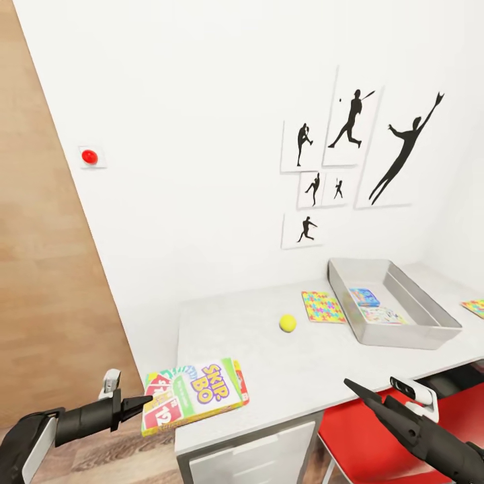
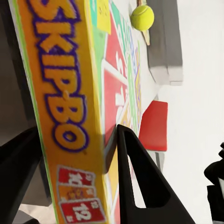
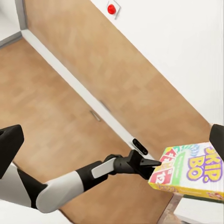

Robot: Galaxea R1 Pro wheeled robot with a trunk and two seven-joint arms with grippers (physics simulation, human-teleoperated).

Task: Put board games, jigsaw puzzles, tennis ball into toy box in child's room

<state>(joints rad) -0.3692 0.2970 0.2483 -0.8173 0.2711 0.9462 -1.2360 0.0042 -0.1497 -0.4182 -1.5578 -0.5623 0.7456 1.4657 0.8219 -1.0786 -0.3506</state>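
My left gripper [image 1: 142,403] is shut on the left edge of a white-green Skip-Bo board game [image 1: 195,392], held flat over the near left corner of the table [image 1: 302,370]. In the left wrist view the same board game [image 2: 70,107] sits between the fingers [image 2: 135,177]. The grey toy box [image 1: 420,323] stands at the table's back right with a blue board game [image 1: 364,296] and another printed one [image 1: 383,315] inside. One jigsaw puzzle [image 1: 323,306] lies left of the box, another [image 1: 474,307] right of it. The tennis ball [image 1: 288,323] rests mid-table. My right gripper [image 1: 356,388] hangs open at the table's front edge.
A red chair [image 1: 376,433] is tucked under the table's front right. White drawers [image 1: 249,457] sit below the table's near corner. Baseball-player-silhouette pictures [image 1: 349,154] and a red button [image 1: 89,156] are on the white wall. A wooden door [image 1: 40,269] is at the left.
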